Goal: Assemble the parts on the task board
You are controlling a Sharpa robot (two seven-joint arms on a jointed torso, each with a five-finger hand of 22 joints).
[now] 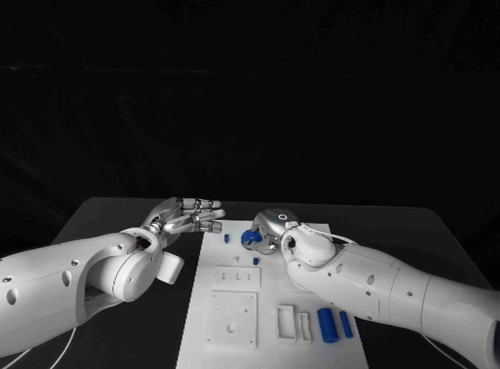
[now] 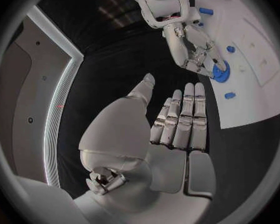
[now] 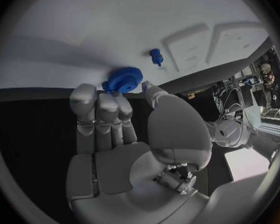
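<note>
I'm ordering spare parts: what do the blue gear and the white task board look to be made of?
Blue gear, pinched by the right robot hand: probably moulded or printed plastic, with uniform saturated colour, a matte surface and crisp teeth. Task board: likely matte white plastic, flat with raised white blocks and no glare, though painted metal can't be ruled out.
</note>
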